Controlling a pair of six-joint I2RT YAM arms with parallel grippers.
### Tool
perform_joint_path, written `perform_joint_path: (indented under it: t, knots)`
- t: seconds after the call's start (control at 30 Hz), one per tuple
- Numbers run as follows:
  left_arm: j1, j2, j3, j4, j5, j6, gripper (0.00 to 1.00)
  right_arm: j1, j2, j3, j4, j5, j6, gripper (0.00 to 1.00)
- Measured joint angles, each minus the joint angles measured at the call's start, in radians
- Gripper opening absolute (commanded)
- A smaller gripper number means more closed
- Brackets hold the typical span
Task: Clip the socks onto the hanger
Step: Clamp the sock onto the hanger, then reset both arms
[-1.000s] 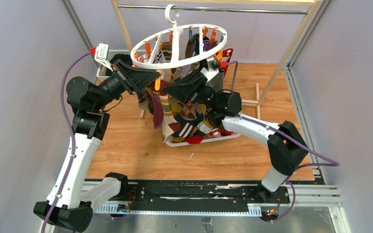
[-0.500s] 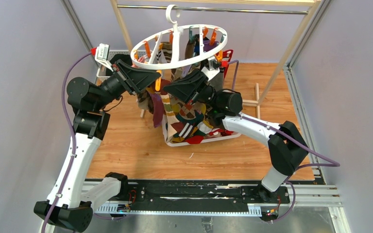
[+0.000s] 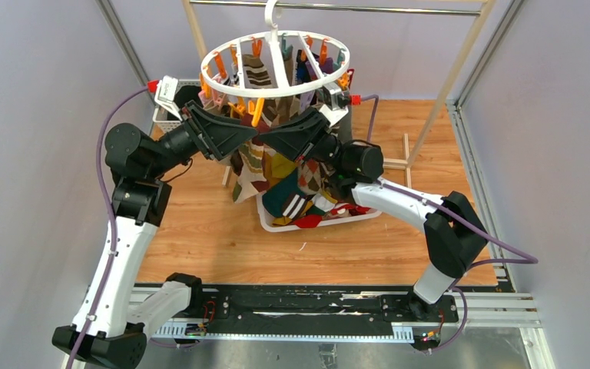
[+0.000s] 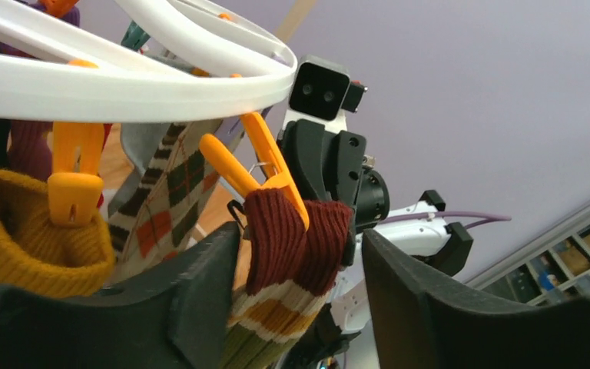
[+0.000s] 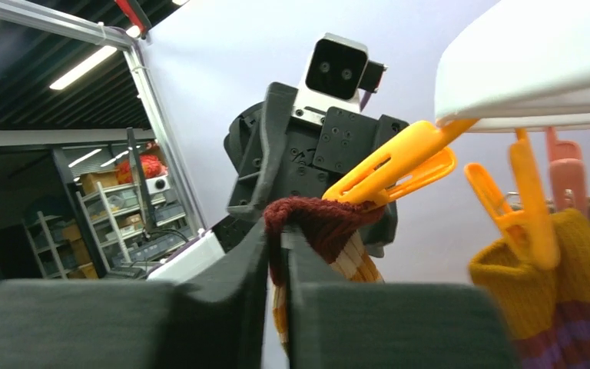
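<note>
The white round hanger [image 3: 227, 86] hangs from the rail by its hook, with several socks clipped under it. An orange clip [image 4: 270, 167] [image 5: 390, 165] bites the cuff of a maroon-cuffed striped sock [image 4: 296, 231] [image 5: 316, 219]. My left gripper [image 3: 261, 134] [image 4: 299, 265] is open, and the sock hangs between its fingers, close to the left one. My right gripper [image 3: 275, 137] [image 5: 278, 257] faces it from the other side. Its jaws stand only a thin slit apart, with a fold of the same cuff pinched in the slit.
A mustard sock [image 4: 31, 238] and a brown argyle sock [image 4: 161, 207] hang from neighbouring orange clips. A white slotted basket [image 3: 278, 225] full of socks stands on the wooden table below. Wooden rack poles [image 3: 461, 69] and the metal rail [image 3: 369, 9] frame the hanger.
The hanger has swung from tilted to nearly level. My left gripper has opened off the orange clip. Both grippers have stayed close together under the ring.
</note>
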Motion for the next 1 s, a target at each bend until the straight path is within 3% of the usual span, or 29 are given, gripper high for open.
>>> perform_joint_path:
  t: [0.07, 0.17, 0.2, 0.3, 0.5, 0.7, 0.8, 0.83, 1.0]
  knots:
    - [0.002, -0.006, 0.009, -0.039, 0.000, 0.024, 0.75, 0.000, 0.000, -0.007, 0.000, 0.006, -0.004, 0.35]
    - [0.006, -0.011, 0.042, -0.134, -0.002, 0.088, 0.99, -0.006, -0.021, -0.075, -0.018, 0.029, -0.031, 0.63]
    - [0.010, -0.013, 0.056, -0.173, -0.003, 0.115, 1.00, -0.008, -0.036, -0.107, -0.039, 0.037, -0.049, 0.66]
    - [0.028, -0.014, 0.103, -0.296, -0.011, 0.195, 1.00, -0.013, -0.117, -0.212, -0.170, 0.077, -0.141, 0.70]
    - [0.128, 0.010, 0.230, -0.583, -0.017, 0.403, 1.00, -0.017, -0.417, -0.309, -0.620, 0.220, -0.423, 0.74]
    - [0.259, 0.052, 0.267, -0.839, -0.082, 0.679, 1.00, -0.017, -0.719, -0.309, -1.098, 0.506, -0.717, 0.78]
    - [0.307, 0.040, 0.148, -0.853, -0.163, 0.803, 1.00, -0.018, -0.811, -0.309, -1.282, 0.728, -0.833, 0.80]
    - [0.323, 0.019, 0.046, -0.842, -0.214, 0.848, 1.00, -0.023, -0.838, -0.312, -1.336, 0.816, -0.867, 0.80]
    - [0.374, -0.047, -0.225, -0.736, -0.315, 0.912, 1.00, -0.124, -0.941, -0.406, -1.482, 1.134, -0.967, 0.81]
